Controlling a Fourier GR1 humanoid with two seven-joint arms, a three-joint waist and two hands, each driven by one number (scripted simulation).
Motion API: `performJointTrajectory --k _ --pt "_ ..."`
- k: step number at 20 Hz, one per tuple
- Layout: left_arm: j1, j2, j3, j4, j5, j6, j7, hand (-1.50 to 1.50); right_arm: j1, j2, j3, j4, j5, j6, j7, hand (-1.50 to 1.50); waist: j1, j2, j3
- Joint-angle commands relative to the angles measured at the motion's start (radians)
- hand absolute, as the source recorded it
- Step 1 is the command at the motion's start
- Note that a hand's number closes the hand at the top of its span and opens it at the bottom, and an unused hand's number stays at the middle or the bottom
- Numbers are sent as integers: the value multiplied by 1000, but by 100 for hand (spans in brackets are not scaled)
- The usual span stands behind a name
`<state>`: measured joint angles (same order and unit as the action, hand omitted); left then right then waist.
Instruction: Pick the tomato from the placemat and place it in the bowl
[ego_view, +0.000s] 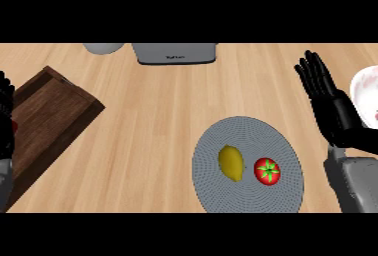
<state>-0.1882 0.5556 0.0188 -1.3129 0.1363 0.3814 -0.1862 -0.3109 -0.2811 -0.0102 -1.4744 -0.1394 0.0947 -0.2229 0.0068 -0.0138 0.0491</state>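
A red tomato (267, 171) with a green stem lies on the round grey placemat (247, 132), toward its lower right. A yellow lemon (232, 163) lies just left of it on the same mat. The white bowl (367, 90) shows at the right edge, partly cut off by the frame. My right hand (330, 102) is open, fingers straight and pointing up, between the placemat and the bowl, above and to the right of the tomato and not touching it. My left hand (6, 107) shows only as a dark sliver at the left edge.
A dark wooden tray (48, 117) lies at the left. A grey appliance (176, 52) and a pale round object (103, 48) stand along the far edge. Bare wooden counter (155, 110) stretches between the tray and the placemat.
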Motion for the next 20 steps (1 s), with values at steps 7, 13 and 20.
performJointTrajectory --k 7,13,20 --pt "9 -163 -160 -55 65 -107 73 0 152 -162 161 63 448 -206 226 150 -85 14 -95" --pt "15 -230 -222 -101 102 -144 130 0 391 274 189 -148 388 -753 64 -150 -66 -2 -48" --pt "30 -240 -228 -138 99 -154 147 0 572 280 427 -370 788 -1029 251 -150 -22 9 -53"
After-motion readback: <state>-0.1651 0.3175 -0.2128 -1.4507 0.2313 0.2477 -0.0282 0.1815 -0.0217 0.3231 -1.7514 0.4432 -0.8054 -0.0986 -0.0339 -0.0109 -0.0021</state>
